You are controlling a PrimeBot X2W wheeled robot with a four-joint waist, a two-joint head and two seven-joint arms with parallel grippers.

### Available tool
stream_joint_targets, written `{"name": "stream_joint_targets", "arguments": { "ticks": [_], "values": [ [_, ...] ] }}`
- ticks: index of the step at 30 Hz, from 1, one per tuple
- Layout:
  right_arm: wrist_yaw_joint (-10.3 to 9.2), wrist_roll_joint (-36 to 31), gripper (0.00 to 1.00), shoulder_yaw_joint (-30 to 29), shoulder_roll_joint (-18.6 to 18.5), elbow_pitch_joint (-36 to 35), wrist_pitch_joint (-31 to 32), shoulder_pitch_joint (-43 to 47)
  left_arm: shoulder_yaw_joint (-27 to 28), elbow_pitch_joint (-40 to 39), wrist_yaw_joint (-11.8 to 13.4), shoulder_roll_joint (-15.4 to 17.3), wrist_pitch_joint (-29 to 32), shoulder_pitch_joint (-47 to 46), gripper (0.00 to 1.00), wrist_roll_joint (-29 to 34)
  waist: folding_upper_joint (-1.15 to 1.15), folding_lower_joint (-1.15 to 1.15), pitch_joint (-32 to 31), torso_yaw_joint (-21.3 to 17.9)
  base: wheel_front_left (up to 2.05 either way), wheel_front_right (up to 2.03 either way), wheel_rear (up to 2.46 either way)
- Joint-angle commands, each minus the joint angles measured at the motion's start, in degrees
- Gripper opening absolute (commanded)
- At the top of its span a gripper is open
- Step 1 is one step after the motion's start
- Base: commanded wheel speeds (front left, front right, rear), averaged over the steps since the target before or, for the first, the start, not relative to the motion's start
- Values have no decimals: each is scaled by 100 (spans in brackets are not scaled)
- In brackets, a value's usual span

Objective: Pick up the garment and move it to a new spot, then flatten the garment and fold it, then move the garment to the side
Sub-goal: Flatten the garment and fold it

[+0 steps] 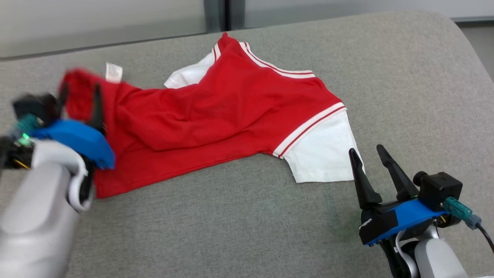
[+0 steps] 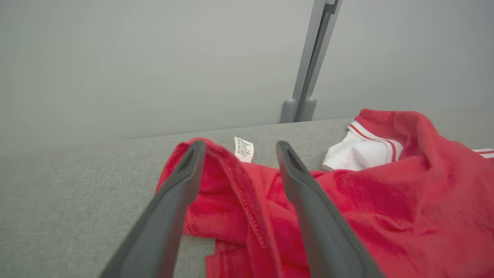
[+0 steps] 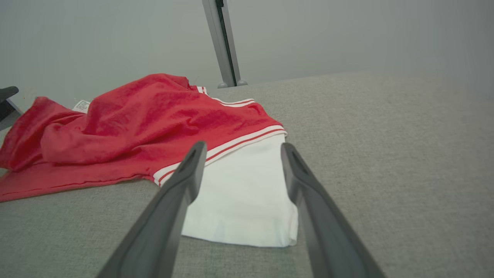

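From the head view, the garment (image 1: 231,116), a red shirt with white sleeves and red-and-white striped trim, lies crumpled and only partly spread on the grey fabric-covered worktop (image 1: 231,239), stretching from the left side towards the middle right. One white sleeve (image 1: 324,154) lies flat at its right end, and the other white sleeve (image 1: 189,75) peeks out from under the red cloth at the far side. A small white label (image 1: 114,72) sticks up near the shirt's left end. The left gripper (image 1: 80,92), blurred, sits at that left end with its two dark fingers spread apart over the red cloth. The right gripper (image 1: 366,150) stands wide at the lower right, its fingertips just beside the near edge of the flat sleeve. From the left wrist view, the left gripper (image 2: 240,144) is wide, and a raised fold of the garment (image 2: 386,200) with a stitched hem stands between its fingers without being pinched. The label (image 2: 244,150) shows just past the fingertips, and the far sleeve (image 2: 359,154) lies to the right, before a grey wall with an upright post (image 2: 312,58). From the right wrist view, the right gripper (image 3: 243,146) is wide and empty, its fingers framing the flat sleeve (image 3: 239,200), with the rumpled red body of the garment (image 3: 146,116) heaped beyond to the left on the worktop (image 3: 386,154).
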Motion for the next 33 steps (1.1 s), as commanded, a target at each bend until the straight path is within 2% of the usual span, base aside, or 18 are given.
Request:
{"name": "stream_joint_targets", "arguments": {
  "ticks": [1, 9, 15, 19, 23, 25, 33],
  "values": [
    [3, -19, 100, -26, -7, 8, 8, 7, -31, 36, -31, -40, -59, 130, 100, 11, 0, 0, -116, 91, 0, 0, 0],
    [3, -128, 100, -177, -6, -12, 133, 232, -52, -81, -132, -490, -567, 992, 100, -193, 0, 0, -605, 382, 0, 0, 0],
    [3, -44, 100, -408, -5, -75, 125, 478, 243, -926, -222, -712, -727, 1774, 100, -188, 0, 0, -915, 579, 0, 0, 0],
    [3, -63, 100, -554, -7, -110, 138, 591, 649, -1848, -256, -854, -726, 2453, 100, 193, 0, 0, -1045, 677, 0, 0, 0],
    [3, -173, 100, -676, -7, -124, 148, 696, 1038, -2532, -186, -1044, -726, 3071, 100, 583, 0, 0, -1177, 723, 0, 0, 0],
    [3, -210, 100, -727, -6, -130, 165, 750, 1154, -2669, -167, -1142, -727, 3326, 100, 701, 0, 0, -1239, 749, 0, 0, 0],
    [3, -314, 100, -859, -6, -120, 230, 989, 1519, -2657, 18, -1189, -728, 3977, 100, 1070, 0, 0, -1468, 735, 0, 0, 0]
  ]
}}
